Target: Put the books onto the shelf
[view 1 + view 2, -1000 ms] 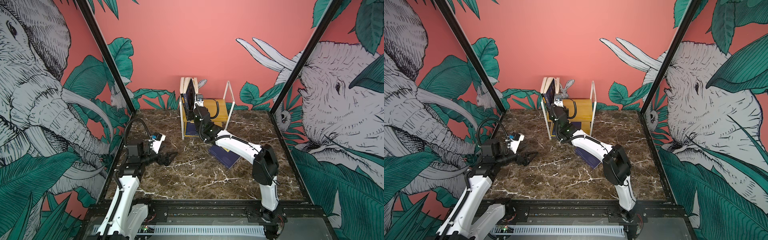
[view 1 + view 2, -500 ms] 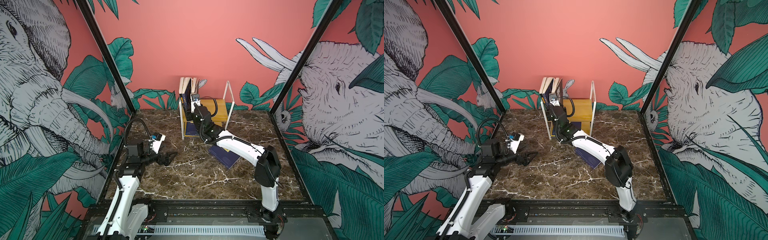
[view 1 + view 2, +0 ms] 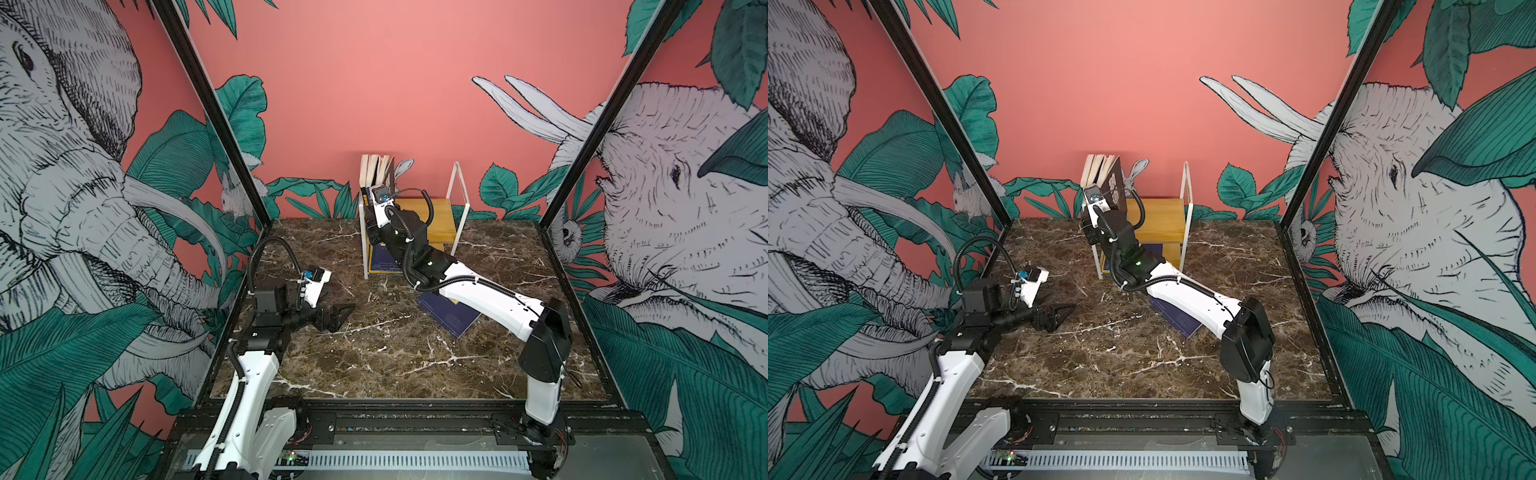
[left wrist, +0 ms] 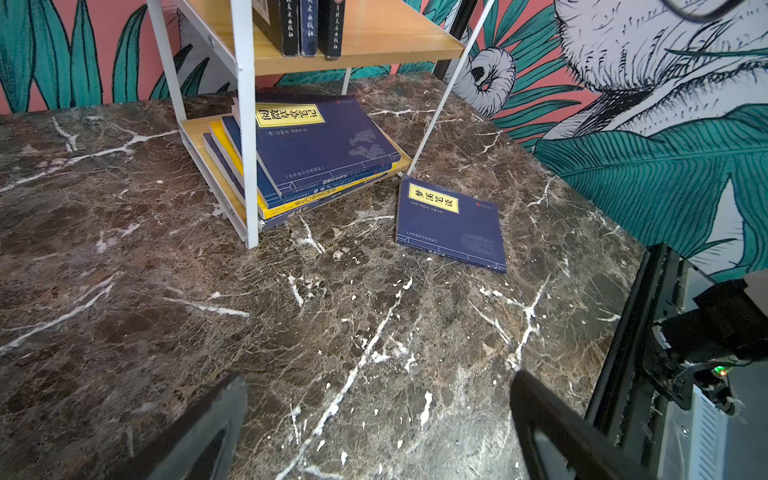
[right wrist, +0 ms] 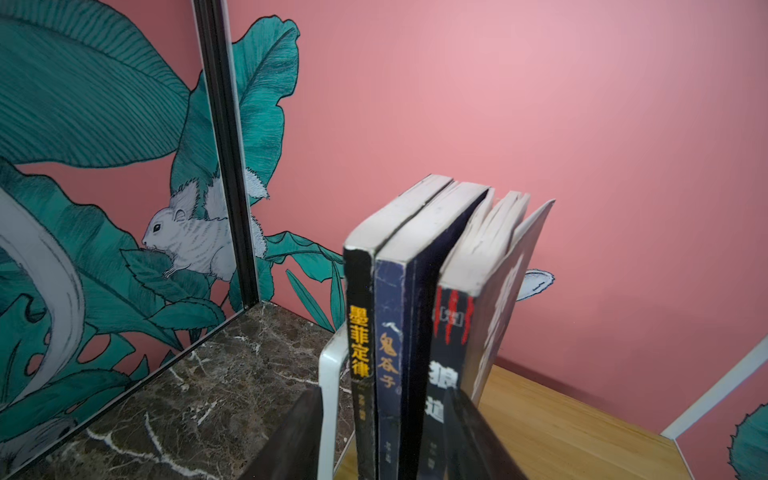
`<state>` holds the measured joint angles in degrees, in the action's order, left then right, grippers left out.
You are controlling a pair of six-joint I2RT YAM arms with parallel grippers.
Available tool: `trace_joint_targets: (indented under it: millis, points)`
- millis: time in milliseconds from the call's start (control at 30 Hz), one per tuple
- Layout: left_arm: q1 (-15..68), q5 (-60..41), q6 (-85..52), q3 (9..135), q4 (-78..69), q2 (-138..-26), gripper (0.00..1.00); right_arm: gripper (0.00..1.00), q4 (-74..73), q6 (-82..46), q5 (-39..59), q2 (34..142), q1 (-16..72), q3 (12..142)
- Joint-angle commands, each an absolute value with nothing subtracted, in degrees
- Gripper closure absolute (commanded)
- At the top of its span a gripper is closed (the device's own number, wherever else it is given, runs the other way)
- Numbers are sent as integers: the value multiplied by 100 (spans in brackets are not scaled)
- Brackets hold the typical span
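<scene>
Upper centre in a top view, the right tool (image 5: 384, 392) straddles three upright books (image 5: 399, 332) on the shelf (image 3: 436, 208), grip unclear; left tool (image 4: 380, 378) wide open; the flat navy book (image 4: 451, 224) on the desk (image 4: 166, 311) likely needs fetching next.

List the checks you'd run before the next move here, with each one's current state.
1. The right gripper clear of the upright books: cannot tell; its jaws stand apart on either side of them, and contact is unclear.
2. Those books steady: not ok; the outer one's cover splays open.
3. The left gripper open and empty: ok.
4. The loose book flat on the table, nothing on it: ok.
5. Free room on the shelf's upper board: ok.
6. The pile on the lower board tidy: not ok; it lies skewed and sticks out past the front.
</scene>
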<state>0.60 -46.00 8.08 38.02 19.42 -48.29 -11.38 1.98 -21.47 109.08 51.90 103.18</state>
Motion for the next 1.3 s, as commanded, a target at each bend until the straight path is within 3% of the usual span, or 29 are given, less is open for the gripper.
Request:
trace_joint_targets:
  millis: [0,333,467,567,633,1100,1267]
  points:
    - [41,-4645,893,3703,1895,-4744,1,51,-1107,317,-1835,10615,5237,10482]
    - [32,-4656,932,3671,1972,-4769,1,55,-1094,-10,-1822,9644,5270,9419]
    - [33,-4638,902,3671,1897,-4777,0,70,-866,-13,-1963,8978,5265,8689]
    - [35,-4702,889,3639,1903,-4814,1,89,-691,202,-2479,8916,5103,8591]
    - [33,-4702,844,3665,1882,-4838,1,100,-587,148,-2608,9101,4863,8866]
    - [10,-4654,825,3744,2015,-4691,1,100,541,104,-1783,12545,4265,13479]
    - [21,-4658,772,3725,2002,-4675,1,100,458,90,-1436,12772,4280,13756]
